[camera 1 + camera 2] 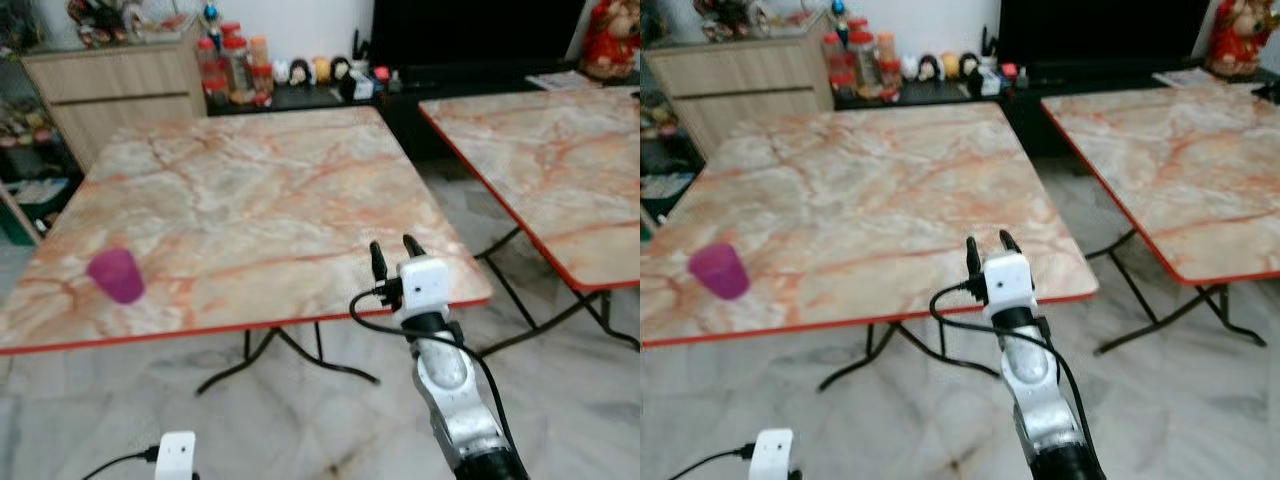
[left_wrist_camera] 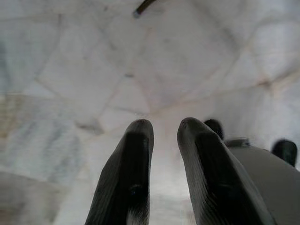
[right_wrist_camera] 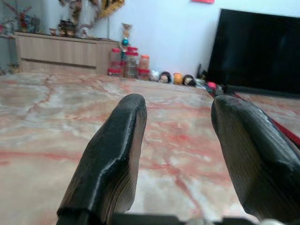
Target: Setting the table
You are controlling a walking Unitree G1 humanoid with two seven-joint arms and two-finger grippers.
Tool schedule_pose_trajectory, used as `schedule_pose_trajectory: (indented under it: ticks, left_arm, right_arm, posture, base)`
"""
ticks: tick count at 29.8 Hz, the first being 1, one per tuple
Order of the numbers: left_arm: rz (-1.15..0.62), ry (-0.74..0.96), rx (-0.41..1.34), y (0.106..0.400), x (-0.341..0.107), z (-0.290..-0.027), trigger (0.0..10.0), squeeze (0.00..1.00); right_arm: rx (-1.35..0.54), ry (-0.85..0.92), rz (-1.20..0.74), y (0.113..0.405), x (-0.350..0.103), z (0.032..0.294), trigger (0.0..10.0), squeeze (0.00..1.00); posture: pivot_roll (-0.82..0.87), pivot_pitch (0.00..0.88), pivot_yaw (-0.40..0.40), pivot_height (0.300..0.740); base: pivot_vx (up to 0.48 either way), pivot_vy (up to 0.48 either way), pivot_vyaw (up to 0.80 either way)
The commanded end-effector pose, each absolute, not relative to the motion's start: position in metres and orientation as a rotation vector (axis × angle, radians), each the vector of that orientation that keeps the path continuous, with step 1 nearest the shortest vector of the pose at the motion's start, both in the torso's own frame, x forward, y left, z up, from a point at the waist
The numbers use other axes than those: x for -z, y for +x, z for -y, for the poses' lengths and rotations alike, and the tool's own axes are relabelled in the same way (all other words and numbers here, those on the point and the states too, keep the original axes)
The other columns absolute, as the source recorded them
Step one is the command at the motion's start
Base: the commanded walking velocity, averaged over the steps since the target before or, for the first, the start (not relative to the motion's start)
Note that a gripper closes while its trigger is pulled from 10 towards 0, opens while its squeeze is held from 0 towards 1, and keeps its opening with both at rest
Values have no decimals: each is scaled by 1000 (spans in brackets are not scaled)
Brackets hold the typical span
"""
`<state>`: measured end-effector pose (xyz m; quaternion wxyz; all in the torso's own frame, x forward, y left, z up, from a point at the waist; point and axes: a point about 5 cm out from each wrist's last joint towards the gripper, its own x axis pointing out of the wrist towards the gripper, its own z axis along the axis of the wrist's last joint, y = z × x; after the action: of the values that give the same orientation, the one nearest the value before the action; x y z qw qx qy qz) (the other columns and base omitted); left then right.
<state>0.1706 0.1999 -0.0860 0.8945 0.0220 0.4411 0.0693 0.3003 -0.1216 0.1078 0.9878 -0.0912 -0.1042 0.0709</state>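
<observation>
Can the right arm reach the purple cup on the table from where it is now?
Probably not without moving. The right tool, open, is raised at the near right edge of the table, while the purple cup stands far across at the near left. Nothing lies between them.

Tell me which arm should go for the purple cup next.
Left, probably. The cup sits on the table's left side, nearer that arm. The right tool, open and empty, is raised at the near right edge, farther away.
</observation>
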Motion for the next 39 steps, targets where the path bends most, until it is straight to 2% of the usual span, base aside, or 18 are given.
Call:
schedule_pose_trajectory:
  ticks: [1, 5, 18, 22, 32, 35, 36, 39]
  left_arm:
    - [-918, 45, -153, 169, 86, -202, 10000, 0]
    - [-919, 50, -150, 169, 86, -203, 10000, 0]
    - [-913, 65, -154, 171, 85, -206, 10000, 0]
    - [-917, 76, -148, 169, 86, -204, 10000, 0]
    - [-918, 91, -135, 170, 86, -203, 10000, 0]
    - [-920, 96, -127, 170, 86, -203, 10000, 0]
    - [-919, 98, -126, 170, 86, -204, 10000, 0]
    - [-914, 102, -125, 170, 85, -204, 10000, 0]
  right_arm:
    - [-134, -187, 192, 300, -103, 124, 10000, 0]
    - [-130, -192, 176, 298, -98, 126, 10000, 0]
    - [-118, -224, 74, 295, -71, 139, 10000, 0]
    - [-39, -243, -139, 278, -25, 169, 10000, 0]
    - [21, -287, -403, 240, 25, 195, 10000, 0]
    - [61, -253, -519, 224, 42, 204, 10000, 0]
    - [96, -209, -639, 206, 57, 211, 10000, 0]
    - [108, -190, -773, 185, 72, 215, 10000, 0]
  posture:
    - [-81, 0, 38, 732]
    - [-82, 0, 50, 732]
    - [-63, 0, 45, 732]
    - [-60, 0, 38, 732]
    - [-54, 0, 36, 732]
    - [-58, 0, 38, 732]
    - [-59, 0, 41, 732]
    - [-57, 0, 42, 732]
  base:
    - [0, 428, 0]
    - [0, 402, 0]
    - [0, 0, 0]
    - [0, 0, 0]
    - [0, 0, 0]
    - [0, 0, 0]
    - [0, 0, 0]
    - [0, 0, 0]
